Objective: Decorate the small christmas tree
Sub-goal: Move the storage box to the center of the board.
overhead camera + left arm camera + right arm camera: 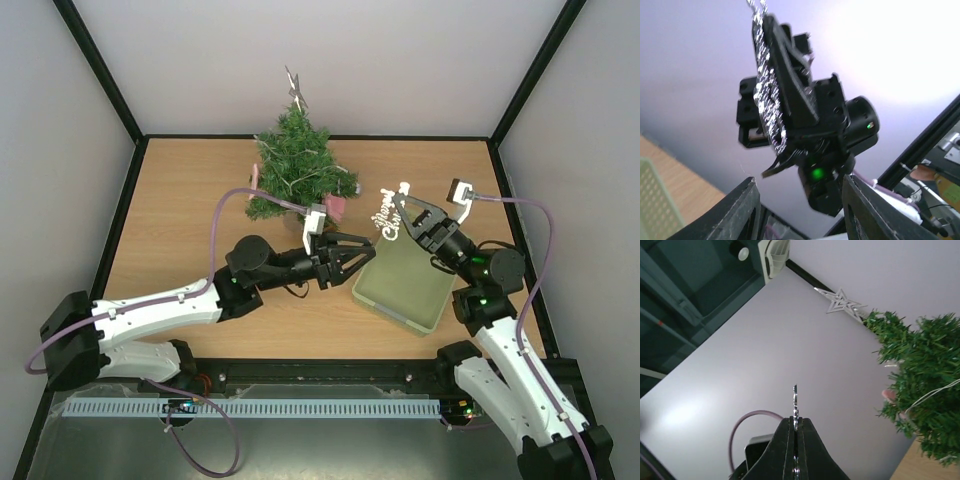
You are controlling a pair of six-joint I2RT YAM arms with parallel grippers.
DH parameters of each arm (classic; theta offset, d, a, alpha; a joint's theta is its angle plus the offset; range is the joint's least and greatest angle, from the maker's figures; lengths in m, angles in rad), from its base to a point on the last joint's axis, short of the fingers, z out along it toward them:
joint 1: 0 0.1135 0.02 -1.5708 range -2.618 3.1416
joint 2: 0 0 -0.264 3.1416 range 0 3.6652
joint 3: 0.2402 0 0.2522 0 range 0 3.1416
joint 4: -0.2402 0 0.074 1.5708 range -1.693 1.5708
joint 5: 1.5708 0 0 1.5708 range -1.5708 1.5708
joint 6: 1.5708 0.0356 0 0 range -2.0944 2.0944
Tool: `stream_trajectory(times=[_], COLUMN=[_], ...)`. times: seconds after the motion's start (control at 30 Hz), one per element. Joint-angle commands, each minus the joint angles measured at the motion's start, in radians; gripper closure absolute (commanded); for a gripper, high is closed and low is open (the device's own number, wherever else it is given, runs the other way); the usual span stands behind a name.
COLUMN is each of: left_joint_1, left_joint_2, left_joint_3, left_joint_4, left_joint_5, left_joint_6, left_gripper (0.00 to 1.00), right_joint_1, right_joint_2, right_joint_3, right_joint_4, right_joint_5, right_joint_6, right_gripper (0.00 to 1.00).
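The small christmas tree (295, 165) stands at the back centre of the table with a silver star (295, 88) on top and a pink ornament (335, 207) on its lower right. It also shows in the right wrist view (925, 375). My right gripper (402, 212) is shut on a silver glitter lettering ornament (388, 222), held in the air right of the tree. The ornament shows edge-on between the shut fingers (795, 405). My left gripper (370, 250) is open and empty, pointing at the ornament (767, 95) from the left.
A pale green tray (405, 285) lies on the table at the front right, under both grippers. Black frame rails border the wooden table (180, 210). A white string hangs across the tree's branches (935, 392).
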Motion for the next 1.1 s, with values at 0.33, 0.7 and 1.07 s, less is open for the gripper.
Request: stream_trajectory(times=[0.33,0.7,1.07], left_joint_1=[0.039,0.047,0.084], left_joint_2=[0.07,0.107,0.096], left_joint_3=[-0.001,0.021,-0.029], left_joint_4=[0.259,0.278,0.312], left_joint_5=[-0.056,-0.033,-0.04], left_joint_6=[-0.078,-0.111,-0.149], left_gripper=[0.63,0.74,0.97], right_joint_1=[0.034,0.048,0.05], right_joint_2=[-0.003,0.013,0.008], right_joint_3=[-0.023,-0.026,-0.045], right_joint_4=[0.077,-0.001,-0.055], right_joint_5=[-0.057,-0.05,-0.044], right_joint_6=[0.048,-0.003,-0.039], right_gripper=[0.98,0.98,0.95])
